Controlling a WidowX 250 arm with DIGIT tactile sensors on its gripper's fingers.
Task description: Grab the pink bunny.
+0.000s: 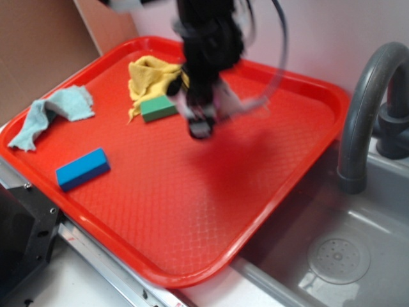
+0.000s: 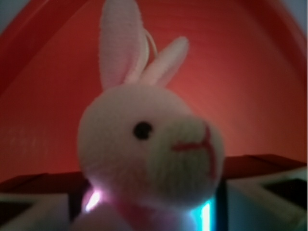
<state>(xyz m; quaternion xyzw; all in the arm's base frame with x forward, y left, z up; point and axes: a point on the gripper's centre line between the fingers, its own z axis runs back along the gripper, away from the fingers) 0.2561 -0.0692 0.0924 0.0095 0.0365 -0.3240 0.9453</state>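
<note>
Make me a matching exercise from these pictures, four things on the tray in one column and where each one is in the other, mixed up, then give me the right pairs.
Things:
1. pink bunny
2. blue block
3. green block
4. light blue cloth

Places:
A. beside the yellow cloth
B. at the gripper, above the red tray
C. draped over the tray's left rim
D. alone near the tray's front left edge

Pairs: 1-B, 2-D, 3-A, 4-C

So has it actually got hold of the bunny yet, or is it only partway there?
It looks mostly done. The pink bunny fills the wrist view, sitting between the gripper's fingers, and from outside the gripper seems raised over the red tray with pink showing at its tip. The blur hides how firm the grip is. Little seems left beyond holding on.
</note>
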